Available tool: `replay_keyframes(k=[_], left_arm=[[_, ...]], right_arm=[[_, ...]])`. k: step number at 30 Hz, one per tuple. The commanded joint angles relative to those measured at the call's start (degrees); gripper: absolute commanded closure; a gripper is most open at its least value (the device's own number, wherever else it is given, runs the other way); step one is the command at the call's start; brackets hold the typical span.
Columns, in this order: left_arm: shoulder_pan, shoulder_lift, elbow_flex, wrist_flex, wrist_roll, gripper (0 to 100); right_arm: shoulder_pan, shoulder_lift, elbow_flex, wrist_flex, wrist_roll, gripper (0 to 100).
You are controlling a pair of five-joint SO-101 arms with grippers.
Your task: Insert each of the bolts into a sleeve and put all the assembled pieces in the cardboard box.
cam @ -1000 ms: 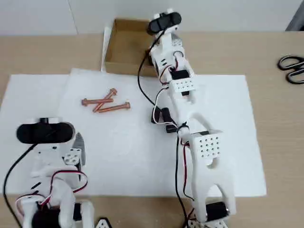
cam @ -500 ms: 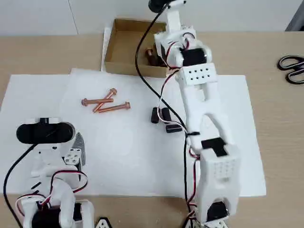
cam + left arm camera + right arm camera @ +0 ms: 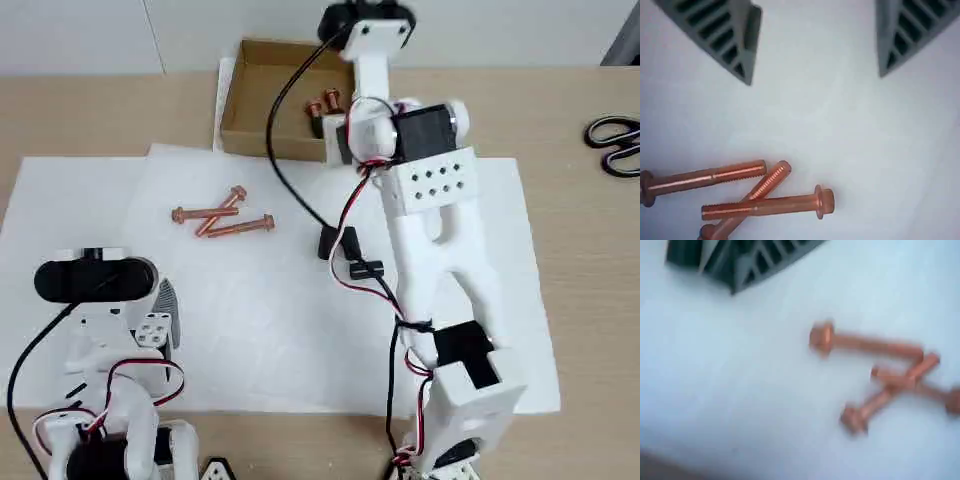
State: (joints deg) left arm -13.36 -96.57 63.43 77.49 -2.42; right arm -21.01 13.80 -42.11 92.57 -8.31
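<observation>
Seemingly a drop-off at the box (image 3: 232,100), upper middle. Right claw (image 3: 337,135): can't tell. Left claw (image 3: 814,76) released. Next, bolts (image 3: 215,212) need sleeves (image 3: 340,243).

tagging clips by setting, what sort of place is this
Most likely a robotics lab or hobby workbench: two small white robot arms sit at a wooden table, with copper bolts laid on a white sheet near a cardboard box. It looks like a staged assembly exercise.

Copper bolts (image 3: 240,226), black sleeves (image 3: 326,243), white paper (image 3: 260,320)
</observation>
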Motion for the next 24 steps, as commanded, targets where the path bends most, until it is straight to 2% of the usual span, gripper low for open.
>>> replay_keyframes(k=[1,11,21,24], left_arm=[[0.18,0.09,-0.22,-1.32,0.53,84],[0.18,0.00,-0.22,-1.32,0.53,84],[0.18,0.00,-0.13,-1.14,0.62,84],[0.18,0.00,-0.13,-1.14,0.62,84]], right_arm=[[-2.07,-3.38,-0.44,2.77,-0.70,80.0],[-5.76,-3.38,17.41,1.98,-0.79,80.0],[-8.84,-3.38,28.84,-10.86,-1.05,80.0],[-9.45,-3.30,31.82,-15.69,-5.63,80.0]])
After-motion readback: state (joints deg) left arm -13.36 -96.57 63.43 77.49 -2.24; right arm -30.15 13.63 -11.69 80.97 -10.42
